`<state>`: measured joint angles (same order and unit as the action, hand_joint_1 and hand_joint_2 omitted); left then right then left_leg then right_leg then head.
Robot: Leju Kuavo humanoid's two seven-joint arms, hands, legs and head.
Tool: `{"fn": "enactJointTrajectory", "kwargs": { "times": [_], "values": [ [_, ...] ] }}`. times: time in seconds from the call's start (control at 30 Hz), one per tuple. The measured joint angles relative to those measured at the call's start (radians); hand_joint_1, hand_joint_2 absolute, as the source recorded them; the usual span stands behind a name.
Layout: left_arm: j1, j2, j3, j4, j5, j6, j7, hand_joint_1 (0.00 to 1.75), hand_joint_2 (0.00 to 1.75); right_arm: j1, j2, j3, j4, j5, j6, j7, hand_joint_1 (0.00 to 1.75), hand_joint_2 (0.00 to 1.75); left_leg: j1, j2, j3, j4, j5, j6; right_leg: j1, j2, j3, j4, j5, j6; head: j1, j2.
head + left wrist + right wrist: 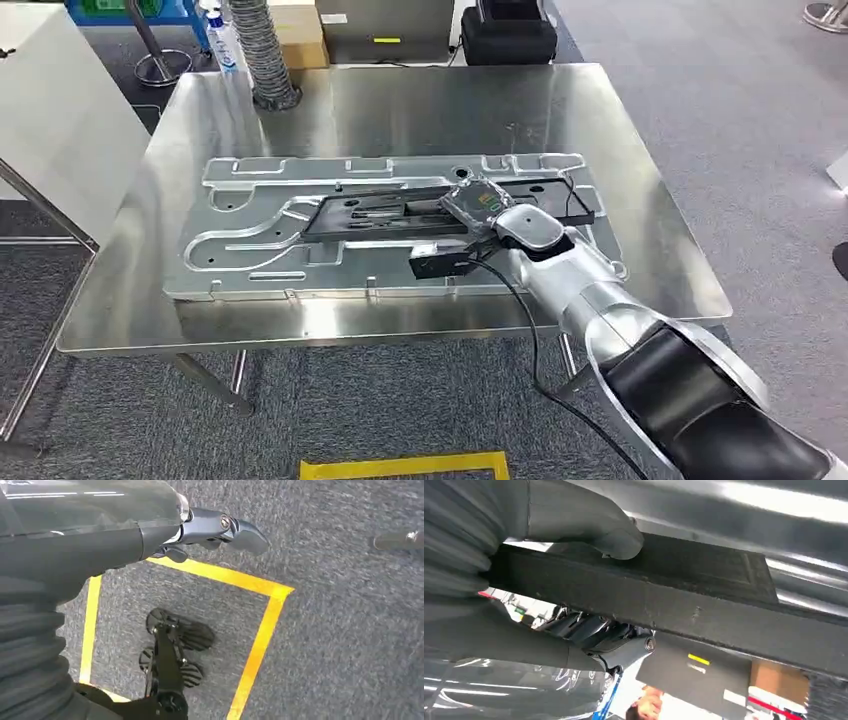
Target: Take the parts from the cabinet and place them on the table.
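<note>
Right hand [478, 205] grasps black frame part [400, 215], thumb [594, 527] on top and fingers beneath, holding it flat over the silver panel [260, 215] on the steel table [420, 110] for set-down; left hand [210, 530] hangs released

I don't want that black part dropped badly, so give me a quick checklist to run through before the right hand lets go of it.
1. Right hand grips the black part: ok; the thumb presses on it.
2. Part lies over the silver panel on the table: ok.
3. Part fully resting flat: cannot tell.
4. Left hand away from the table, hanging over the floor: ok.
5. Cable by the right arm free of the part: cannot tell.
</note>
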<state>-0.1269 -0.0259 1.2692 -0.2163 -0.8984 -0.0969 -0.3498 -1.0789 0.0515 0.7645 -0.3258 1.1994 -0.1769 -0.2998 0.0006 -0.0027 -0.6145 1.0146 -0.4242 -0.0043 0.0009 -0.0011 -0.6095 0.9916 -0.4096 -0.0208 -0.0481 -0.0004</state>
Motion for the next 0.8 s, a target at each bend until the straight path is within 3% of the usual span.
{"fn": "enactJointTrajectory", "kwargs": {
  "times": [0.03, 0.07, 0.13, 0.17, 0.2, 0.23, 0.3, 0.33, 0.37, 0.4, 0.5, 0.53, 0.57, 0.6, 0.67, 0.7, 0.73, 0.77, 0.8],
  "values": [
    [0.002, 0.000, 0.000, 0.000, -0.002, 0.001, -0.002, 0.00, 1.75, 0.008, -0.002, -0.001, 0.001, 0.000, -0.017, -0.005, 1.75, 1.75, 0.003, 0.001, -0.003, 0.018, -0.013, -0.004, 0.001, 0.001, 0.008, -0.010, 0.002, -0.001, 0.000, 0.000],
    [0.001, 0.001, -0.003, 0.000, -0.002, 0.003, -0.005, 0.00, 1.75, 0.013, -0.005, -0.003, 0.002, 0.000, -0.049, -0.008, 1.75, 1.75, 0.005, 0.000, -0.026, 0.071, -0.048, -0.008, -0.001, -0.001, 0.009, -0.011, 0.003, -0.004, 0.000, 0.000],
    [0.002, 0.004, -0.007, 0.000, -0.004, 0.009, -0.011, 0.00, 1.75, 0.030, -0.010, -0.007, 0.004, 0.000, -0.105, -0.022, 1.75, 1.75, 0.011, 0.000, -0.103, 0.236, -0.122, -0.017, -0.001, 0.000, 0.010, -0.009, 0.001, -0.007, 0.000, 0.000],
    [0.003, 0.005, -0.008, 0.000, -0.005, 0.011, -0.013, 0.00, 1.75, 0.043, -0.013, -0.008, 0.005, 0.000, -0.130, -0.029, 0.00, 0.00, 0.013, 0.000, -0.132, 0.292, -0.136, -0.022, -0.001, 0.000, 0.010, -0.008, -0.001, -0.006, 0.000, 0.000],
    [0.004, 0.005, -0.010, 0.000, -0.006, 0.012, -0.013, 0.00, 1.75, 0.056, -0.018, -0.010, 0.007, 0.001, -0.146, -0.033, 0.00, 0.00, 0.015, 0.000, -0.140, 0.301, -0.126, -0.025, -0.002, 0.001, 0.011, -0.006, -0.002, -0.005, 0.000, 0.000],
    [0.005, 0.005, -0.012, 0.000, -0.008, 0.015, -0.014, 0.00, 1.75, 0.069, -0.022, -0.010, 0.009, 0.001, -0.160, -0.038, 0.00, 0.00, 0.018, 0.001, -0.124, 0.262, -0.094, -0.029, -0.005, 0.002, 0.011, -0.002, -0.005, -0.001, 0.000, 0.000],
    [0.005, 0.006, -0.014, 0.000, -0.015, 0.023, -0.019, 0.00, 1.75, 0.083, -0.029, -0.016, 0.010, -0.002, -0.188, -0.050, 0.00, 0.00, 0.025, 0.002, -0.037, 0.085, -0.002, -0.034, -0.011, 0.003, 0.011, 0.013, -0.016, 0.008, 0.000, 0.000],
    [0.005, 0.007, -0.014, 0.000, -0.017, 0.028, -0.021, 0.00, 1.75, 0.085, -0.031, -0.021, 0.010, -0.003, -0.200, -0.057, 0.00, 0.00, 0.029, 0.001, -0.006, 0.019, 0.003, -0.035, -0.010, 0.004, 0.009, 0.022, -0.024, 0.015, 0.000, 0.000],
    [0.004, 0.006, -0.015, 0.000, -0.021, 0.031, -0.021, 0.00, 1.75, 0.086, -0.034, -0.025, 0.011, -0.005, -0.212, -0.063, 0.00, 0.00, 0.024, -0.002, 0.001, 0.015, -0.006, -0.030, -0.004, 0.007, 0.002, 0.030, -0.026, 0.021, 0.000, 0.000],
    [0.003, 0.007, -0.016, 0.000, -0.023, 0.037, -0.021, 0.00, 1.75, 0.090, -0.036, -0.029, 0.011, -0.006, -0.221, -0.070, 0.00, 0.00, 0.023, -0.006, -0.004, 0.018, -0.005, -0.016, -0.004, 0.008, 0.000, 0.030, -0.025, 0.024, 0.000, 0.000],
    [0.008, 0.007, -0.022, 0.000, -0.025, 0.054, -0.021, 0.00, 1.75, 0.108, -0.043, -0.042, 0.012, -0.018, -0.241, -0.091, 0.00, 0.00, 0.023, -0.005, -0.003, 0.014, 0.000, 0.004, -0.007, 0.008, 0.003, 0.027, -0.025, 0.037, 0.000, 0.000],
    [0.007, 0.007, -0.023, 0.000, -0.025, 0.057, -0.021, 0.00, 1.75, 0.111, -0.047, -0.047, 0.013, -0.021, -0.243, -0.094, 0.00, 0.00, 0.025, -0.005, -0.002, 0.012, 0.002, 0.008, -0.010, 0.007, -0.001, 0.043, -0.039, 0.043, 0.000, 0.000],
    [0.007, 0.007, -0.023, 0.000, -0.025, 0.060, -0.021, 0.00, 1.75, 0.112, -0.048, -0.052, 0.013, -0.023, -0.245, -0.099, 0.00, 0.00, 0.025, -0.004, -0.003, 0.012, 0.002, 0.014, -0.010, 0.006, -0.024, 0.089, -0.072, 0.047, 0.000, 0.000],
    [0.007, 0.007, -0.023, 0.000, -0.024, 0.062, -0.022, 0.00, 0.00, 0.114, -0.048, -0.056, 0.013, -0.025, -0.249, -0.103, 0.00, 0.00, 0.024, -0.003, -0.004, 0.012, 0.002, 0.017, -0.010, 0.006, -0.058, 0.162, -0.111, 0.050, 0.000, 0.000],
    [0.007, 0.007, -0.023, 0.000, -0.022, 0.063, -0.025, 0.00, 0.00, 0.130, -0.051, -0.062, 0.015, -0.030, -0.256, -0.111, 0.00, 0.00, 0.021, -0.003, -0.004, 0.012, 0.002, 0.020, -0.012, 0.006, -0.136, 0.325, -0.173, 0.053, 0.000, 0.000],
    [0.009, 0.007, -0.023, 0.000, -0.021, 0.064, -0.026, 0.00, 0.00, 0.139, -0.052, -0.063, 0.016, -0.032, -0.257, -0.114, 0.00, 0.00, 0.020, -0.004, -0.004, 0.012, 0.002, 0.020, -0.012, 0.006, -0.150, 0.352, -0.172, 0.052, 0.000, 0.000],
    [0.011, 0.007, -0.023, 0.000, -0.020, 0.065, -0.029, 0.00, 0.00, 0.145, -0.053, -0.066, 0.018, -0.033, -0.258, -0.118, 0.00, 0.00, 0.019, -0.005, -0.003, 0.012, 0.002, 0.020, -0.011, 0.006, -0.139, 0.326, -0.145, 0.048, 0.000, 0.000],
    [0.013, 0.007, -0.023, 0.000, -0.018, 0.066, -0.031, 0.00, 0.00, 0.148, -0.053, -0.070, 0.018, -0.035, -0.263, -0.123, 0.00, 0.00, 0.017, -0.006, -0.002, 0.012, 0.002, 0.020, -0.011, 0.006, -0.107, 0.260, -0.106, 0.042, 0.000, 0.000],
    [0.014, 0.007, -0.023, 0.000, -0.016, 0.069, -0.034, 0.00, 0.00, 0.148, -0.053, -0.076, 0.018, -0.037, -0.269, -0.127, 0.00, 0.00, 0.015, -0.006, -0.001, 0.012, 0.002, 0.020, -0.006, 0.006, -0.057, 0.159, -0.059, 0.032, 0.000, 0.000]
  ]
}}
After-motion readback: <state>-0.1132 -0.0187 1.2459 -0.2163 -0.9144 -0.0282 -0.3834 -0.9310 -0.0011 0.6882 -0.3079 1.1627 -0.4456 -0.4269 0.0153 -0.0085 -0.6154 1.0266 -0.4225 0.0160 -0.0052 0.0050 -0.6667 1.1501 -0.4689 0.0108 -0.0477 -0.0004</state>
